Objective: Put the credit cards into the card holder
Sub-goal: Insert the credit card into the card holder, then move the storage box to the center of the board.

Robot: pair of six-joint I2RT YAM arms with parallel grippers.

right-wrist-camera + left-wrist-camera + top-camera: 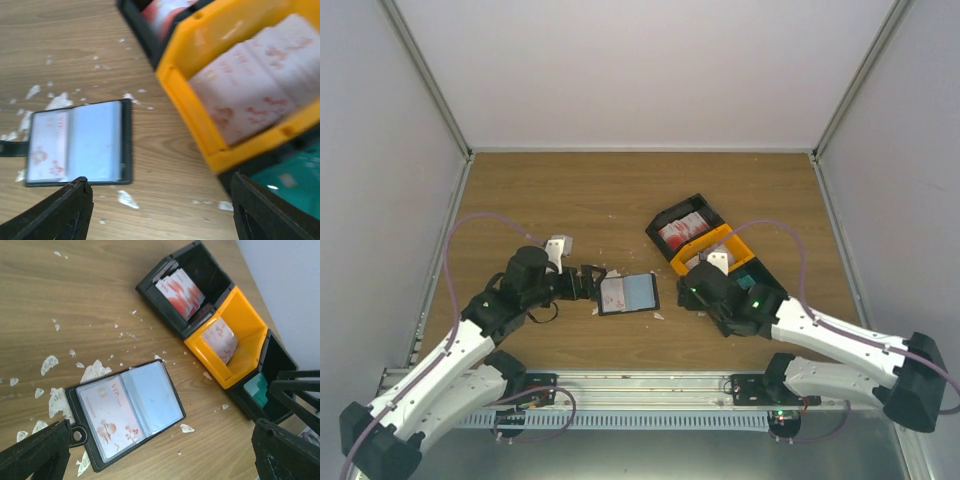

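Observation:
The card holder [628,293] lies open and flat on the wood between the two arms. A white and pink card [107,417] sits in its left pocket, while the right pocket [152,395] shows only pale blue. More credit cards stand in the trays: red-marked white ones [180,290], pale ones [260,80] and teal ones [285,180]. My left gripper [590,283] is open just left of the card holder [127,412], holding nothing. My right gripper [692,292] is open to the right of the card holder [77,142], by the trays, also with nothing in it.
A row of three open trays runs diagonally at the right: black [682,228], orange [715,250] and black [270,390]. Small white torn scraps [50,362] litter the wood around the card holder. Side walls enclose the table.

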